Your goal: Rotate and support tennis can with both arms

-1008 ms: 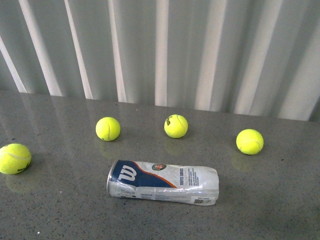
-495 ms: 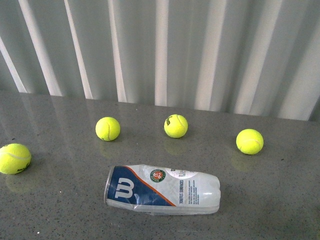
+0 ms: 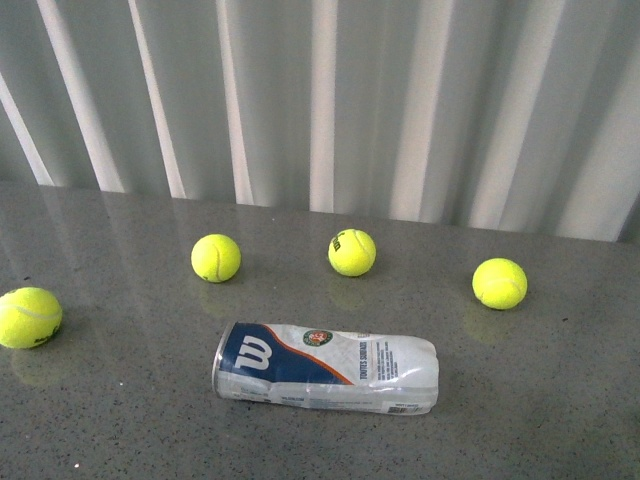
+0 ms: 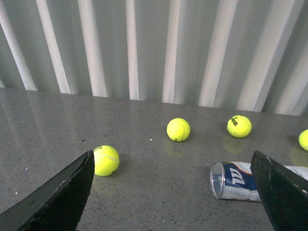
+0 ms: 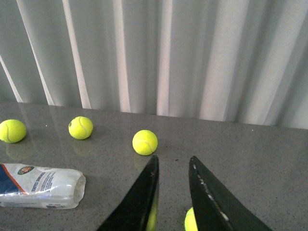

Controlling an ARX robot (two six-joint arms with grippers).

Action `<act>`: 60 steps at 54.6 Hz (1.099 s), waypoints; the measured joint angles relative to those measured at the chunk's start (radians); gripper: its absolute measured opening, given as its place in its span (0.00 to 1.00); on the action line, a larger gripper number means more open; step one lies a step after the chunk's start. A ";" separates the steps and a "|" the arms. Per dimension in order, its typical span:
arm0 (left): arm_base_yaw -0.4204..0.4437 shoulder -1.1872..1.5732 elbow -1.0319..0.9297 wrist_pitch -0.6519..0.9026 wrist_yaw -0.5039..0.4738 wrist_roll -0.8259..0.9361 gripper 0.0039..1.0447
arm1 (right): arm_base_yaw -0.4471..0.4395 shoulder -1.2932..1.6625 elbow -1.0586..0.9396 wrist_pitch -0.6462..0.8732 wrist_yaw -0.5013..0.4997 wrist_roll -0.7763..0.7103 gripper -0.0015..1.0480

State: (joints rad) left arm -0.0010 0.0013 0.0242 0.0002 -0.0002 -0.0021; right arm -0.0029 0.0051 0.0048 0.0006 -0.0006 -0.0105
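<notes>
Tennis can [image 3: 325, 368] lying on its side on the grey table [image 3: 120, 420], clear of both my grippers.
My left gripper [image 4: 172, 154] is spread wide and empty, the can's rimmed end just beside one finger. My right gripper [image 5: 173, 160] is nearly closed, the can well off to one side. I can't tell whether it pinches the yellow ball [image 5: 191, 224] glimpsed low in its gap. Other tennis balls [image 3: 216, 257] lie beyond the jaws.

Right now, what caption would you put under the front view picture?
Dented tennis can lying sideways on a grey table, four tennis balls beyond it.
</notes>
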 joint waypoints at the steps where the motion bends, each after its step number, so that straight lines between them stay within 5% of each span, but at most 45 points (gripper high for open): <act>1: 0.000 0.000 0.000 0.000 0.000 0.000 0.94 | 0.000 0.000 0.000 0.000 0.000 0.000 0.27; 15: 0.003 0.005 0.002 -0.006 0.012 0.005 0.94 | 0.000 -0.001 0.000 0.000 0.000 0.000 0.72; 18: 0.064 0.102 0.072 -0.171 0.172 0.060 0.94 | 0.000 -0.001 0.000 0.000 0.001 0.000 0.81; 23: 0.101 0.327 0.188 -0.211 0.272 0.119 0.94 | 0.000 -0.001 0.000 0.000 -0.003 0.000 0.95; 38: -0.027 1.065 0.500 0.277 0.219 0.138 0.94 | 0.002 -0.001 0.000 0.000 -0.001 0.001 0.93; 49: -0.114 1.560 0.624 0.354 0.211 0.085 0.94 | 0.002 -0.001 0.000 0.000 0.000 0.001 0.93; 60: -0.102 1.784 0.710 0.400 0.224 0.017 0.94 | 0.002 -0.002 0.000 0.000 0.000 0.001 0.93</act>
State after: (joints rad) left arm -0.1028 1.7851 0.7341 0.4000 0.2237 0.0151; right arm -0.0013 0.0036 0.0048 0.0006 -0.0010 -0.0097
